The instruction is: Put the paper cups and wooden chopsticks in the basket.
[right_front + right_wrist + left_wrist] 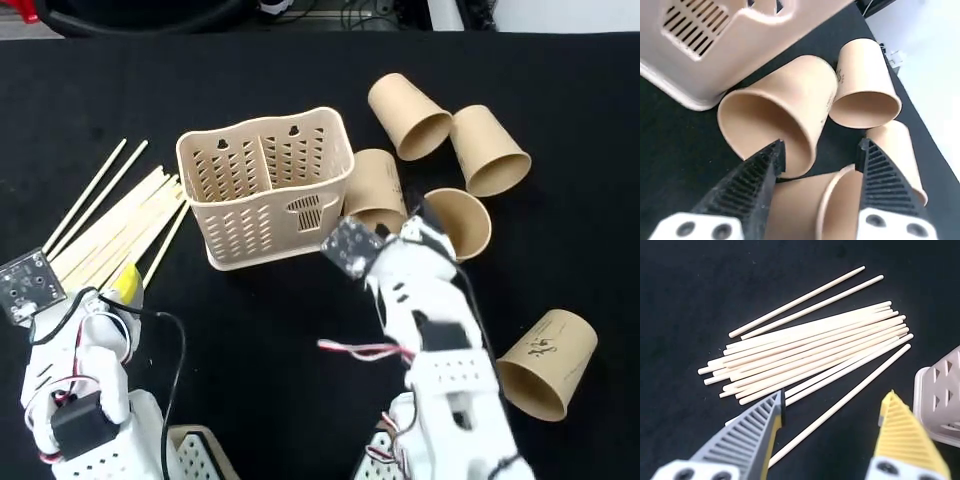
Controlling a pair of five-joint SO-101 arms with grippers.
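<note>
Several wooden chopsticks (pixel 110 225) lie fanned out on the black table, left of the beige basket (pixel 265 185). My left gripper (pixel 836 395) hovers open just short of the chopstick pile (pixel 810 347), one stray stick lying between its grey and yellow fingers. Several brown paper cups lie on their sides right of the basket. My right gripper (pixel 821 145) is open at the rim of the cup (pixel 775 115) that lies against the basket, one black finger at its mouth. A second cup (pixel 865 90) lies beyond it, and a third (pixel 840 210) sits under the fingers.
The basket (pixel 740 40) stands upright, with two compartments. Two cups (pixel 410 115) (pixel 488 150) lie at the back right, and one cup (pixel 548 362) lies apart at the front right. Bare black table lies in front of the basket, between the arms.
</note>
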